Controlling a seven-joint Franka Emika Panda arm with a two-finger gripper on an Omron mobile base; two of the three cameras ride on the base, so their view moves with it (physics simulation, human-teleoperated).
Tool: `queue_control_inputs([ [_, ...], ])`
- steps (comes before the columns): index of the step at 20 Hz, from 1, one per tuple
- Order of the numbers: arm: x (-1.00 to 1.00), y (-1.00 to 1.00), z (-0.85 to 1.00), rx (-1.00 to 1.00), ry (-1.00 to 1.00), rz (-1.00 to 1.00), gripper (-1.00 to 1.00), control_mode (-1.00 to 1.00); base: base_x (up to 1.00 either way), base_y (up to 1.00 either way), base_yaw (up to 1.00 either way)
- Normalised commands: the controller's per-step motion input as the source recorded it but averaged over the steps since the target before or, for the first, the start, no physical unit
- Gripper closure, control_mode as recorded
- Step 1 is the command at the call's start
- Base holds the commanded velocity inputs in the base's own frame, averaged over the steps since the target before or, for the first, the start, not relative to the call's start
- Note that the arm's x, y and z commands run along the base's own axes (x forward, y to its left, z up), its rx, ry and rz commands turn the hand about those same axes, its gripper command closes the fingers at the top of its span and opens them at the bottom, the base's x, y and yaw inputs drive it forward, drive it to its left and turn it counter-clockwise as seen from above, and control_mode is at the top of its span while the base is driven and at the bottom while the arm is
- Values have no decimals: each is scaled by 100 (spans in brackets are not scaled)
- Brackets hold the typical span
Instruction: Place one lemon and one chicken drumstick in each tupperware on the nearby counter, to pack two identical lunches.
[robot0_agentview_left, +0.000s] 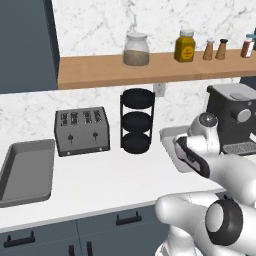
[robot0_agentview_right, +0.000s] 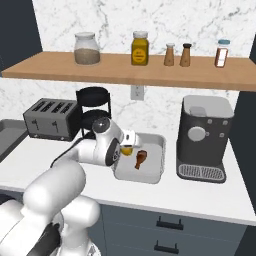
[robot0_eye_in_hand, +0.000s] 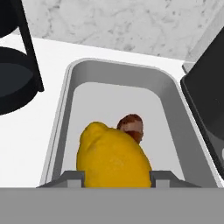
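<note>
— Holding what, exactly?
— The gripper (robot0_eye_in_hand: 116, 177) is clamping the lemon (robot0_eye_in_hand: 113, 158) part-closed, hovering over the tupperware (robot0_eye_in_hand: 78, 74) beside the chicken drumstick (robot0_eye_in_hand: 131, 126).
— Is it slipping?
— Probably not: firm, round, light; gripping its widest middle.

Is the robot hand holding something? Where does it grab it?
Yes. The gripper holds a lemon, one finger on each side of its fat middle, above the tupperware with a drumstick in it.
</note>
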Motion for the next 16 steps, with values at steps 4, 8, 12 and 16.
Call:
queue_control_inputs([
  [4, 76, -21, 0, 4, 13, 9, 100, -100, 0, 0, 0],
  [8, 16, -19, -5, 0, 10, 2, 100, -100, 0, 0, 0],
  [12, -1, -3, -15, 0, 4, 0, 100, -100, 0, 0, 0],
  [16, 0, 0, -35, 0, 0, 0, 100, -100, 0, 0, 0],
])
